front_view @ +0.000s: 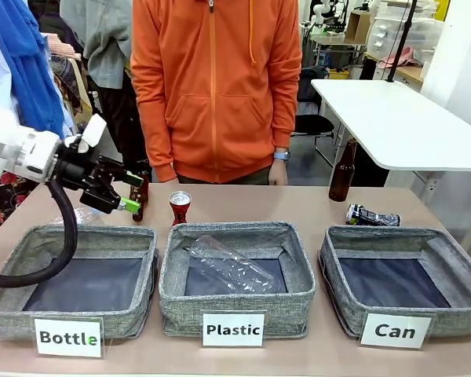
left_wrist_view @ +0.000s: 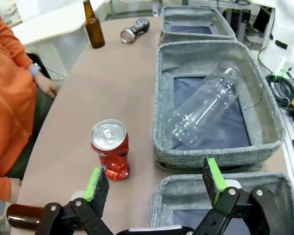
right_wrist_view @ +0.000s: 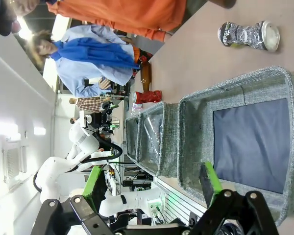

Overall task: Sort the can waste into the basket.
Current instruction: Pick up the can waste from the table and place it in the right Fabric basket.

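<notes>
Grey fabric basket (front_view: 337, 292) marked Can holds nothing, as far as I can see, so nothing is sorted. My left gripper (front_view: 132, 193) and right gripper (right_wrist_view: 152, 182) both hang spread, empty. On the bench (front_view: 298, 200) wait the red can (front_view: 180, 207), near my left gripper, and the crushed dark can (front_view: 372, 215), just behind the basket.

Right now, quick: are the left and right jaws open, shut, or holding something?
Left gripper: jaws open, holding nothing, near the red can.
Right gripper: jaws open, holding nothing.

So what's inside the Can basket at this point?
Just its bare dark bottom: the Can basket holds no can. The crushed dark can lies on the table behind it. From the front, the near wall covers a strip of the floor.
</notes>
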`<state>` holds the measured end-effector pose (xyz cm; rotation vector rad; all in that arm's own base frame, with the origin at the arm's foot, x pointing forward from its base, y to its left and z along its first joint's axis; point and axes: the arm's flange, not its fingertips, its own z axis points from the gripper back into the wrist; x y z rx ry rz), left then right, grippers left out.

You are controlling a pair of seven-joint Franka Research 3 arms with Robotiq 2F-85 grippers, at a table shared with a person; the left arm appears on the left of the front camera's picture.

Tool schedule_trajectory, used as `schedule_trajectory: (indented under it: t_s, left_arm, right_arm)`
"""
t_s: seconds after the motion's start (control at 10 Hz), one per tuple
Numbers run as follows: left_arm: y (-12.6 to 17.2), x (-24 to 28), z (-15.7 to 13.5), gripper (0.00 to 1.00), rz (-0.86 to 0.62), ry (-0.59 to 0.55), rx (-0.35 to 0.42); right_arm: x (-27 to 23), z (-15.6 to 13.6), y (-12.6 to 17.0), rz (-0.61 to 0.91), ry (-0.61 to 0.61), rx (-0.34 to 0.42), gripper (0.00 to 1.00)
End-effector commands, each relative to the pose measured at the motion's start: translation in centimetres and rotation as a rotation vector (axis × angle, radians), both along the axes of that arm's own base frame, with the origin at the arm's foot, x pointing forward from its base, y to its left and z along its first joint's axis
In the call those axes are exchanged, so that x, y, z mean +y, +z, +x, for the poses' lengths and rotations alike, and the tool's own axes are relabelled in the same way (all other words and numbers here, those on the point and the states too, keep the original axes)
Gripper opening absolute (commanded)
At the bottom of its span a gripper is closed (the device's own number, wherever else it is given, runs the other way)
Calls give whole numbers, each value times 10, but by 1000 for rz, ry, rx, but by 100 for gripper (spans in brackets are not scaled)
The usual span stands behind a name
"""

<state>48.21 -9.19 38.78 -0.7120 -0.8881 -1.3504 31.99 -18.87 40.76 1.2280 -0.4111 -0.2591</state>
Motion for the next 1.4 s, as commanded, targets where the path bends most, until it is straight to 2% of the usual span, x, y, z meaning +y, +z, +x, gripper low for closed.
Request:
schedule_trajectory:
  t_s: [0.0, 0.2, 0.3, 0.4, 0.5, 0.6, 0.8, 1.1, 1.3]
  left_arm:
    - [6, 4, -3, 100, 6, 5, -24]
    - [6, 4, -3, 100, 6, 5, -24]
    - [0, 1, 1, 100, 2, 2, -2]
    - [-11, -4, 7, 100, -20, 48, -8]
    - [-20, -6, 16, 100, -45, 30, 8]
    - [-24, -6, 25, 100, -47, 49, -21]
    - [-31, -9, 37, 100, -72, -28, -69]
    - [-48, -22, 62, 100, -17, -65, -19]
    - [-48, -31, 82, 100, 13, -58, 15]
  right_arm:
    - [0, 2, 1, 11, -5, -30, 100]
    - [0, 2, 1, 11, -5, -30, 100]
    - [0, 2, 1, 11, -5, -30, 100]
    - [0, 2, 1, 11, -5, -30, 100]
    - [0, 2, 1, 11, -5, -30, 100]
    - [0, 2, 1, 11, -5, -30, 100]
    - [0, 2, 1, 11, -5, -30, 100]
    - [0, 2, 1, 11, -5, -30, 100]
    - [0, 2, 1, 11, -5, -30, 100]
